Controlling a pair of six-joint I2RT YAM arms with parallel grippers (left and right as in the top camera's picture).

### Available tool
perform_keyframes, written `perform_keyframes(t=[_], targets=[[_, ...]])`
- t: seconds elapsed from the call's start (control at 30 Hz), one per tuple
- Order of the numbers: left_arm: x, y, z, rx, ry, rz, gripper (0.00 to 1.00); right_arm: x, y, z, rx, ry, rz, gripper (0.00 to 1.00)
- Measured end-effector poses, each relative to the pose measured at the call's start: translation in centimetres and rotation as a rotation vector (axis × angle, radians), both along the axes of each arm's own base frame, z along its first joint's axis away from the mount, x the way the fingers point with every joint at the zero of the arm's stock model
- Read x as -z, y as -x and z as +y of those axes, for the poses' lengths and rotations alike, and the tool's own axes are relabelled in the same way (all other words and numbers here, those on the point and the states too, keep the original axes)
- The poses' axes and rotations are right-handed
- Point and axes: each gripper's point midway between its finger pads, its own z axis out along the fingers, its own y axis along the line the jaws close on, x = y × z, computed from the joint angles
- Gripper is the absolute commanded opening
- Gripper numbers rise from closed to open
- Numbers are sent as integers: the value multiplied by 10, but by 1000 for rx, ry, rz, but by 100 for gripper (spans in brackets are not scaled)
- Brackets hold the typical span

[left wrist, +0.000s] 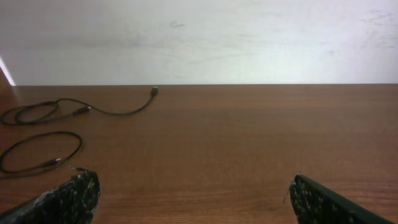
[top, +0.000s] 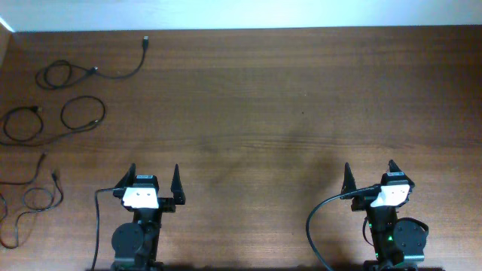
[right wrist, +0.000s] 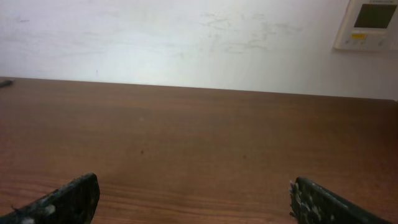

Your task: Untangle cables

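Cables (top: 62, 114): lay as separate loops by the desk's (top: 263, 113) left edge, so your untangling looked finished.
Left gripper (top: 154, 172): released, empty, parked at the near edge.
Right gripper (top: 370, 167): likewise.

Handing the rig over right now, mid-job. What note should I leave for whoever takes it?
Left gripper: open, empty, at the near edge of the brown wooden table.
Right gripper: open, empty, near edge too.
Thin black cables: three on the table's left side, one far, one middle, one nearest, each lying apart in loose loops.
Done: no knot visible from overhead.
Left: probably nothing, but check the nearest one, which runs off the left edge of the view.
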Motion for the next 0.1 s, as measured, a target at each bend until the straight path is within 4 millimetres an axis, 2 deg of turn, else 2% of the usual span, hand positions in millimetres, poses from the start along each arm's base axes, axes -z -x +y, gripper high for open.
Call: perform_keyframes(t=[0.1], targets=[[0, 0, 0, 0, 0, 0, 99, 0, 0, 0, 0, 0, 0, 98]])
